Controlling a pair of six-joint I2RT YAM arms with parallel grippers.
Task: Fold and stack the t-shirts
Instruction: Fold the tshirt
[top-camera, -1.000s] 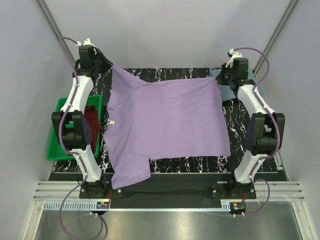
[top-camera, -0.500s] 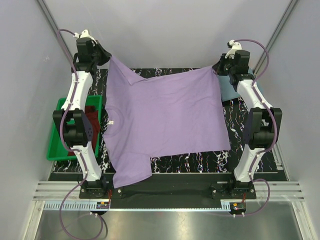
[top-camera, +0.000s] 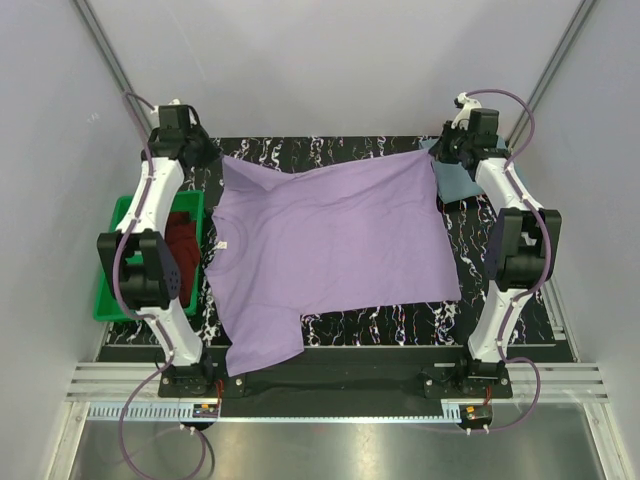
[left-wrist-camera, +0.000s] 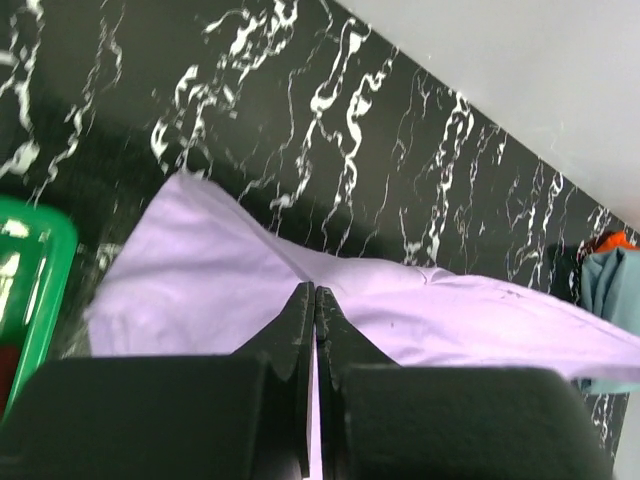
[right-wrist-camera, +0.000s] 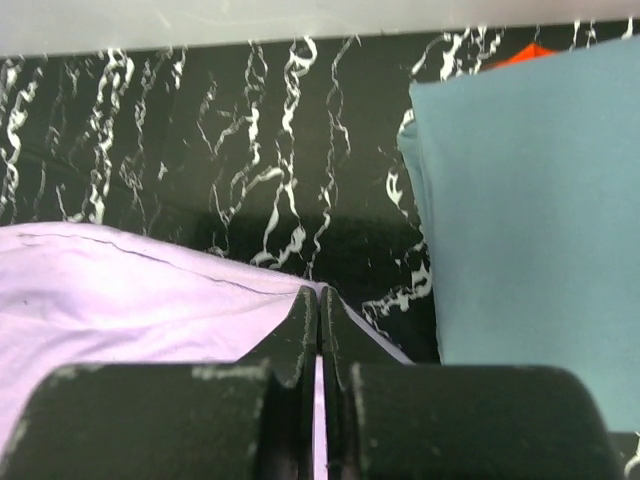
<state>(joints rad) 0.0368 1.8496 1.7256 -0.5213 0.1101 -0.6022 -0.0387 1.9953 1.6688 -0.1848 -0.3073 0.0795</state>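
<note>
A lavender t-shirt (top-camera: 330, 245) lies spread over the black marbled table (top-camera: 340, 146), its neck toward the left and one sleeve hanging over the near edge. My left gripper (top-camera: 216, 157) is shut on its far left sleeve (left-wrist-camera: 200, 270), jaws pinched on cloth (left-wrist-camera: 315, 290). My right gripper (top-camera: 437, 152) is shut on the far right hem corner (right-wrist-camera: 318, 292). A folded teal-blue t-shirt (right-wrist-camera: 530, 230) lies at the far right (top-camera: 458, 183). The maroon t-shirt (top-camera: 182, 240) sits in the green tray.
The green plastic tray (top-camera: 112, 290) stands on the table's left side, seen too in the left wrist view (left-wrist-camera: 30, 280). An orange scrap (right-wrist-camera: 525, 52) shows behind the teal shirt. Grey walls enclose the table on three sides.
Both grippers lifted the shirt's far edge up and back half a second ago. They have since come down and forward, and the edge is a little lower, still held well above the table.
</note>
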